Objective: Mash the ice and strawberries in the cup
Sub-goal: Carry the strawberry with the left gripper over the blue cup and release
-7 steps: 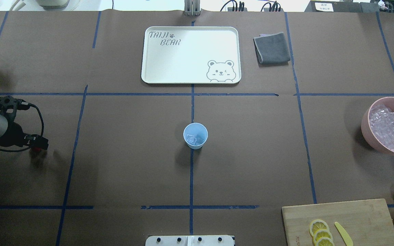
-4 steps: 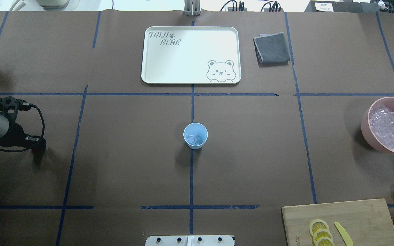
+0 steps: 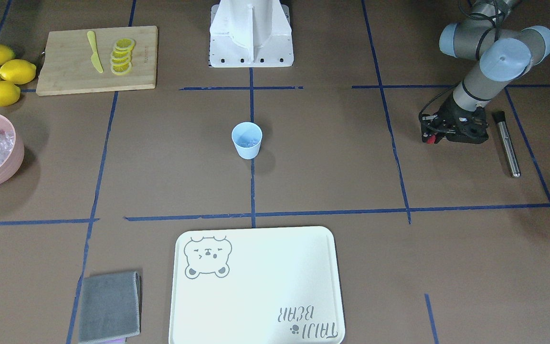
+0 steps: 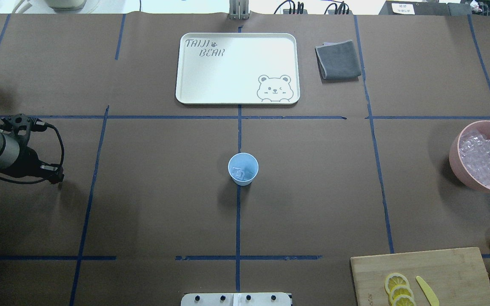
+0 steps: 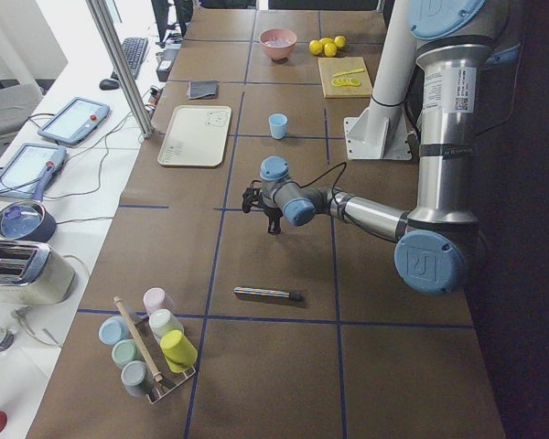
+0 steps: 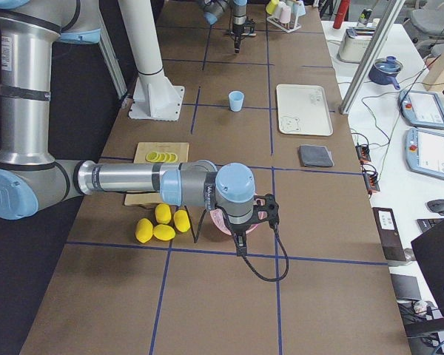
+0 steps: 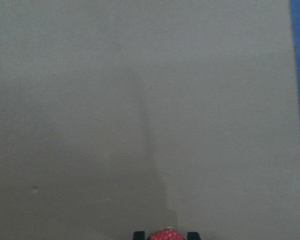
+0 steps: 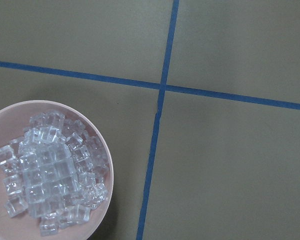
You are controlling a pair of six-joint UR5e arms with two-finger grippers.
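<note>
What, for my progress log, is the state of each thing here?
Cup: upright, some ice inside.
Strawberry: clamped in left gripper.
Left gripper: shut on strawberry.
Right gripper: near pink bowl; open or shut unclear.
Pink bowl: upright, piled with cubes.
Metal rod: lying flat, untouched.
Cloth: folded.

strawberry [image 7: 166, 235]: bottom edge cuts it, only top shows
pink bowl [image 4: 454, 159]: cropped at right edge
right gripper [image 6: 242, 251]: jaw state unreadable

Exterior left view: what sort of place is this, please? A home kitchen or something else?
Most likely a robotics lab staged for kitchen tasks: the table is gridded with blue tape, two teach pendants lie on the side bench, and an industrial arm stands at it.
</note>
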